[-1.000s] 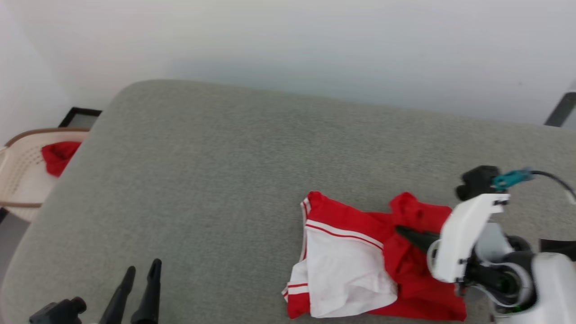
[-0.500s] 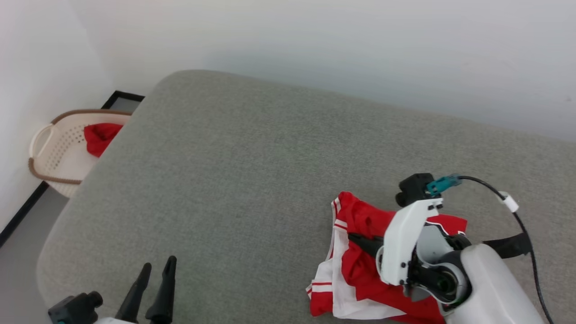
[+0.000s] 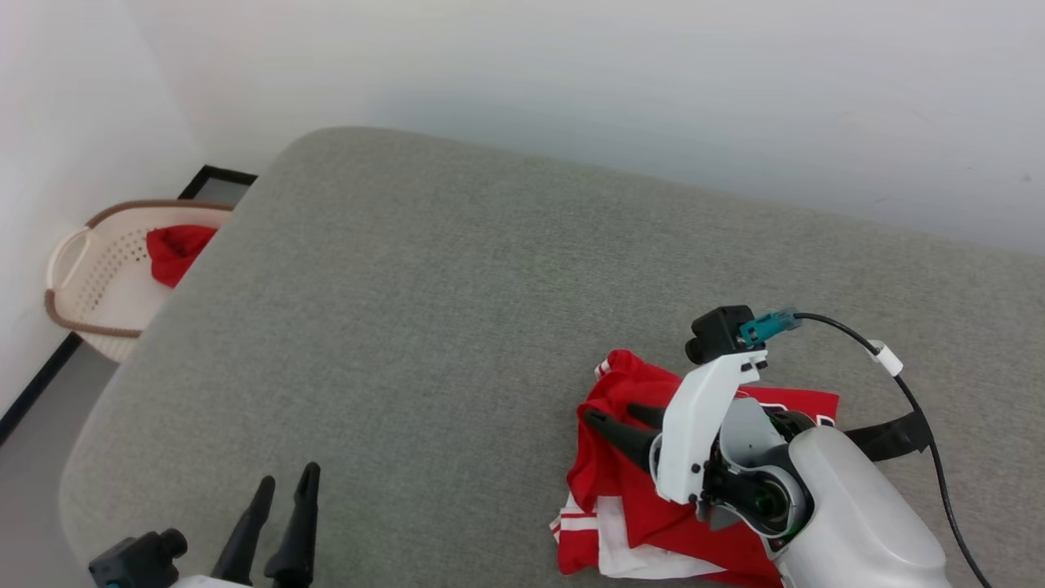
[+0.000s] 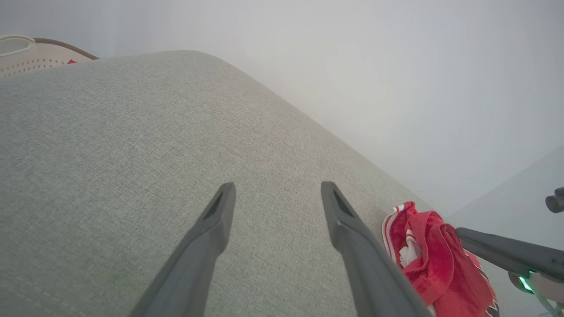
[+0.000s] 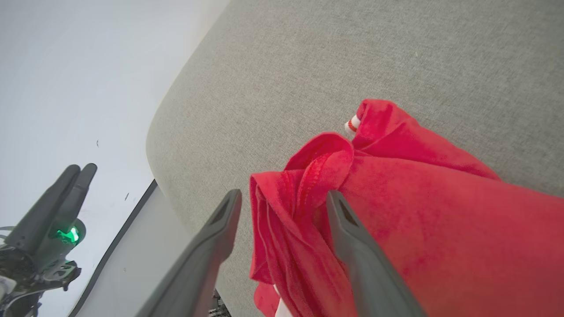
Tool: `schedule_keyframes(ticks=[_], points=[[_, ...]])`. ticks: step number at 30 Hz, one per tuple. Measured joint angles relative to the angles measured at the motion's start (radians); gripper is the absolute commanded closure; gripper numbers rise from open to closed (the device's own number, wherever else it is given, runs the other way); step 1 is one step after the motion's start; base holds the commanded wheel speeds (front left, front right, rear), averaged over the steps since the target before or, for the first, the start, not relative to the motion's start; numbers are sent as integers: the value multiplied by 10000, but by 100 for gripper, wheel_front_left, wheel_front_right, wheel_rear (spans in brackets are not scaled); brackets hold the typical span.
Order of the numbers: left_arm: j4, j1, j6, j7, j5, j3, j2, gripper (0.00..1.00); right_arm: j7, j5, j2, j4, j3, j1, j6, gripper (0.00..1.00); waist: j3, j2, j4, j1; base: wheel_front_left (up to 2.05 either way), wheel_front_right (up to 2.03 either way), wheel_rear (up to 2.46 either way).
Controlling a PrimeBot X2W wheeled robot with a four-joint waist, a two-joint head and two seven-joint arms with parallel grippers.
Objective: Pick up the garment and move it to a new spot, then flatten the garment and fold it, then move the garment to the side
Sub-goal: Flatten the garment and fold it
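The grey padded surface (image 3: 457, 310) carries the garment (image 3: 629, 506), a partly folded red jersey lying near its right front edge, with white panels and striped trim showing at the bottom. The right pincer (image 3: 624, 420) rests on the jersey with its fingers spread either side of a red fold, pinching nothing. The left pincer (image 3: 286, 478), also spread, hovers well apart at the lower left. The flattening looks finished, so completing the fold comes next. That likely calls for the right pincer to draw back from the cloth.
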Motion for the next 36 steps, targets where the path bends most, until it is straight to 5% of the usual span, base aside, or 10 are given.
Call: schedule_keyframes(ticks=[15, 36], points=[[-203, 237, 88, -73, 119, 232, 205, 0, -995, -13, -136, -591, -196, -81, 0, 0, -329, 0, -1060, 0, 0, 0, 0], [-709, 970, 529, -128, 788, 731, 734, 0, -5045, -1365, -3083, -3233, -1323, 2202, -2, 0, -898, 0, -3252, 0, 0, 0, 0]])
